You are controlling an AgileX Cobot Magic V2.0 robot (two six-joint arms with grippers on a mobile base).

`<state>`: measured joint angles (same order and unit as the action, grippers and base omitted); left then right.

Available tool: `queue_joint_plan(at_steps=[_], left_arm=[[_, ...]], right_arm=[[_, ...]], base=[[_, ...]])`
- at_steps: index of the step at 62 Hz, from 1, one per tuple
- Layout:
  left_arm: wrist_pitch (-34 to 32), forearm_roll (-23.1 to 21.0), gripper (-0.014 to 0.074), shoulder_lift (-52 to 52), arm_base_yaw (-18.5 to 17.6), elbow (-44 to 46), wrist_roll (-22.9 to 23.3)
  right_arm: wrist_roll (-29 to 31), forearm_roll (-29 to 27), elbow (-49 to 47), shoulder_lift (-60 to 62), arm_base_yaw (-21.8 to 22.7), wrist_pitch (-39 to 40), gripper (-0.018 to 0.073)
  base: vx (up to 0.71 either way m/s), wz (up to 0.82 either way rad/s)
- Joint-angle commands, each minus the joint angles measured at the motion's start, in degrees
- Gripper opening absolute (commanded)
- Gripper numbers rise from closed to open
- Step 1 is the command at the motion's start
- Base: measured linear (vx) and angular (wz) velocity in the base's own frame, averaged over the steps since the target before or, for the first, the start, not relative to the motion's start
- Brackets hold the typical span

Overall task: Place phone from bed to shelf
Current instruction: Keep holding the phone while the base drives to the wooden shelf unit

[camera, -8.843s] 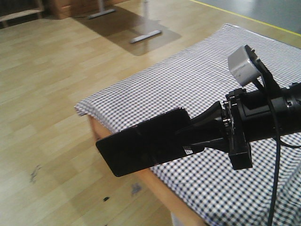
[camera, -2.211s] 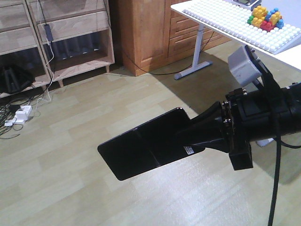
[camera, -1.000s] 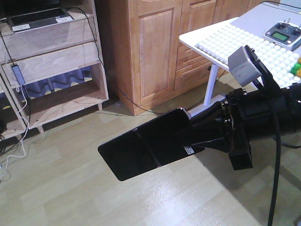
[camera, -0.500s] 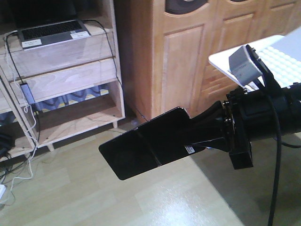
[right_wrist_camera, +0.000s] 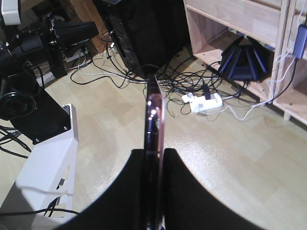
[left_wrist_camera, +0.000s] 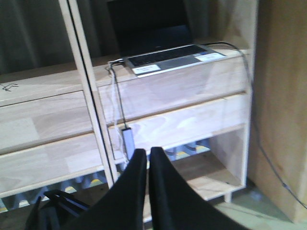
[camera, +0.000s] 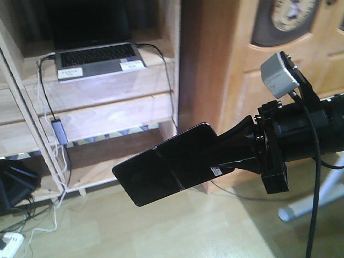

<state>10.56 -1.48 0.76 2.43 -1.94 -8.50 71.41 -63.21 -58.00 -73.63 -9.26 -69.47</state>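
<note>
At centre frame, the right pincer (camera: 217, 158) is clasping the phone (camera: 161, 172) before the shelf (camera: 107, 115) at upper left; setting it down is remaining, and the left pincer (left_wrist_camera: 147, 160) is hanging clenched.

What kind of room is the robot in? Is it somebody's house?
Probably a home-style study, or a test room dressed like one: a wooden shelf holds an open laptop, a wooden cabinet stands beside it, and cables with a power strip sprawl on the floor. The right gripper holds a phone.

Edge-on phone (right_wrist_camera: 154, 120) clamped in right pincer (right_wrist_camera: 154, 153), tangled cables (right_wrist_camera: 168, 81), white power strip (right_wrist_camera: 206, 103) on floor (right_wrist_camera: 240, 158) beyond
</note>
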Motion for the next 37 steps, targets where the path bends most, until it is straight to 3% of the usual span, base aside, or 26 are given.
queue_joint_plan(at_steps=[1,37], left_arm=[[-4.1,-0.5,0.0001,0.8,-0.2,1.2,0.3],[-4.1,-0.5,0.0001,0.8,-0.2,1.2,0.3]], right_arm=[[0.4,-4.9,-1.4,1.6,0.2,-4.3,-0.0002],[0.4,-4.9,-1.4,1.6,0.2,-4.3,-0.0002]], base=[[0.44,0.25],[0.41,0.23]])
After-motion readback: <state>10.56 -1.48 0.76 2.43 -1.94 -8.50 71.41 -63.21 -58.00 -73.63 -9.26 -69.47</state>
